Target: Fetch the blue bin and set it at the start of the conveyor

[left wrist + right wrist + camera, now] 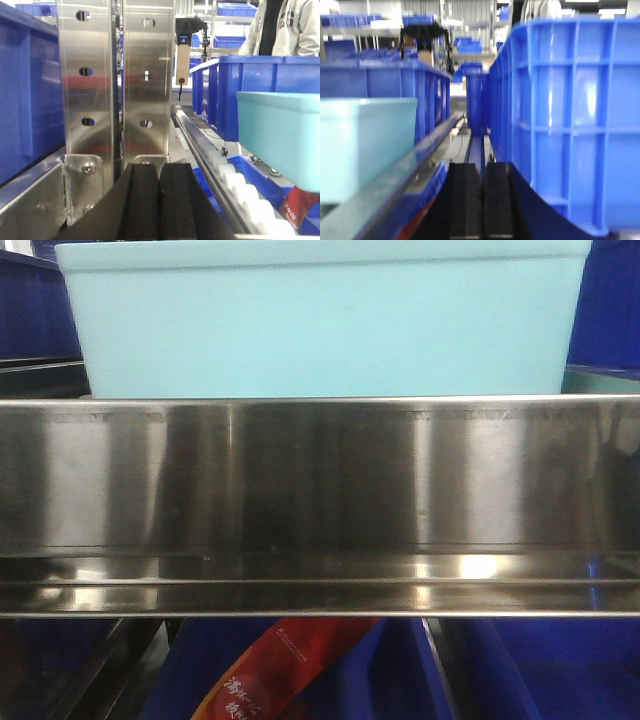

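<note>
The pale aqua blue bin [325, 320] stands on a shelf right behind a shiny steel shelf rail [320, 480] and fills the top of the front view. It also shows at the right edge of the left wrist view [280, 135] and at the left edge of the right wrist view [365, 145]. My left gripper [160, 172] is shut and empty, left of the bin, before a steel shelf post [115, 85]. My right gripper [482, 170] is shut and empty, right of the bin, beside a dark blue ribbed bin [570, 120]. The conveyor start is out of view.
Dark blue ribbed bins stand behind the aqua bin [250, 90] and at the far left [25, 100]. A white roller track [235, 185] runs along the shelf. A red packet [290, 670] lies in a blue bin on the level below. A person in a grey hoodie [285, 25] stands behind.
</note>
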Controlling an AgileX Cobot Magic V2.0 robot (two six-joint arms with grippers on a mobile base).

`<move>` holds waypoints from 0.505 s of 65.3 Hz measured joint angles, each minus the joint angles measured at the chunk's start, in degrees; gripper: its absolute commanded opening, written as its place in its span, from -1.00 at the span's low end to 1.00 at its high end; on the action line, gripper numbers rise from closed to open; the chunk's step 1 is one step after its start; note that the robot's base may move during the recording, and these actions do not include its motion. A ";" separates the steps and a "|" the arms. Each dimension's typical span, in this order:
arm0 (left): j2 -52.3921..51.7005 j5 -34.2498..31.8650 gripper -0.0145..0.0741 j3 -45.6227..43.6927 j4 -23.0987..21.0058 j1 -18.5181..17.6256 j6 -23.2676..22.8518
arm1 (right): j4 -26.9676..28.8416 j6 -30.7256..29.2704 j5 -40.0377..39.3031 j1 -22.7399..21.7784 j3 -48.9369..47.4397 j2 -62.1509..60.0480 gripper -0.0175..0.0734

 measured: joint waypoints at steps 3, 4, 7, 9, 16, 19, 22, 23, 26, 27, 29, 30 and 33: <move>0.00 0.91 -0.92 -1.06 0.00 0.00 0.00 | 0.52 0.00 -0.07 0.00 -0.28 -0.02 -0.97; 0.00 1.31 -0.92 -1.57 -0.10 0.00 0.00 | 0.82 0.11 0.46 0.00 -0.74 -0.02 -0.97; 0.00 3.51 -0.92 -3.95 -0.09 0.00 0.00 | 1.54 0.19 3.19 0.00 -2.88 -0.12 -0.97; -0.02 4.93 -0.91 -5.94 -0.09 0.00 0.00 | 1.85 0.19 5.11 0.00 -4.55 -0.12 -0.95; -0.12 10.75 -0.67 -12.28 0.02 0.00 0.00 | 2.22 0.25 13.05 0.00 -12.56 -0.12 -0.66; 0.37 12.69 -0.52 -15.23 0.02 0.00 0.00 | 2.22 0.25 15.95 0.00 -16.29 0.28 -0.43; 1.20 14.79 -0.32 -17.58 0.02 0.00 0.00 | 2.33 0.25 17.87 0.00 -19.09 1.10 -0.19; 1.56 15.34 -0.25 -18.32 0.02 0.00 0.00 | 2.33 0.25 18.32 0.00 -19.90 1.44 -0.10; 2.95 16.66 -0.03 -20.61 0.02 0.00 0.00 | 2.33 0.25 19.29 0.00 -22.40 2.77 0.18; 3.41 17.10 0.03 -21.19 0.02 0.00 0.00 | 2.33 0.25 19.59 0.00 -22.97 3.19 0.26; 4.58 17.48 0.19 -22.47 0.13 0.00 0.00 | 2.43 0.35 19.63 0.00 -24.15 4.27 0.43; 5.07 17.49 0.21 -22.93 0.13 0.00 0.00 | 2.43 0.35 19.63 0.00 -24.52 4.70 0.50; 6.78 17.49 0.35 -24.14 0.27 0.00 0.00 | 2.43 0.35 19.63 0.00 -25.37 6.15 0.66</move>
